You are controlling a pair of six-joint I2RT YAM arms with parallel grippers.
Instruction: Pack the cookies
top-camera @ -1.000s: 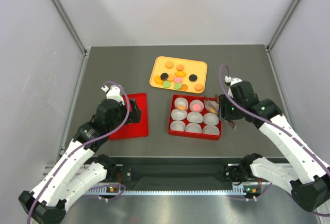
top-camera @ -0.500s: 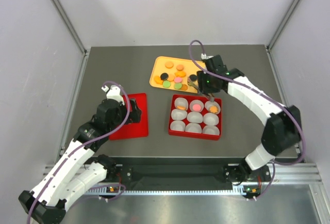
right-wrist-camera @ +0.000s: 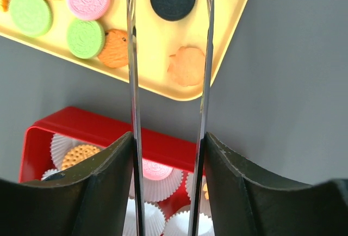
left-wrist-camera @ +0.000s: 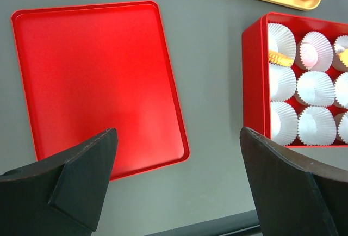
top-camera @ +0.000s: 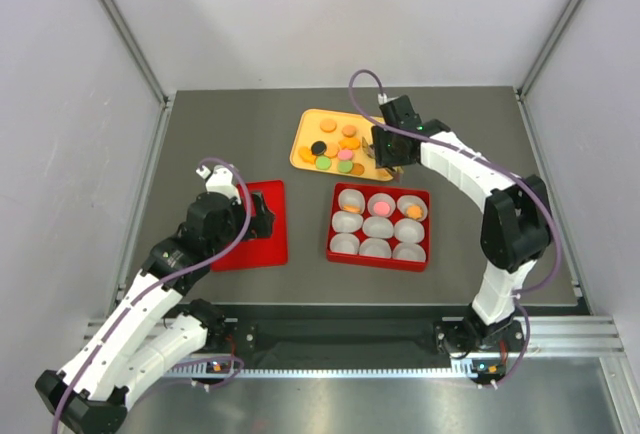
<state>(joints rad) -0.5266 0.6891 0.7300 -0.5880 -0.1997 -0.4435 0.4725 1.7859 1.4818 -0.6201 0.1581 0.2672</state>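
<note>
A robotics lab test cell, as I see it from my remote station.

A dark grey tabletop (top-camera: pixel 220 134) is boxed in on three sides by plain white panels (top-camera: pixel 340 24) held in bare aluminium posts (top-camera: pixel 122 26). Two white-and-black robot arms, the left arm (top-camera: pixel 150 289) and the right arm (top-camera: pixel 460 159), are bolted to a black metal rail (top-camera: pixel 340 334) at the near edge, with purple cables (top-camera: pixel 351 89) looping along them. On the tabletop I see staged test props: a yellow tray (top-camera: pixel 305 126) of coloured cookies (top-camera: pixel 345 154), a red box (top-camera: pixel 378 261) lined with white paper cups (top-camera: pixel 377 227), and a flat red tray (top-camera: pixel 268 244).
</note>
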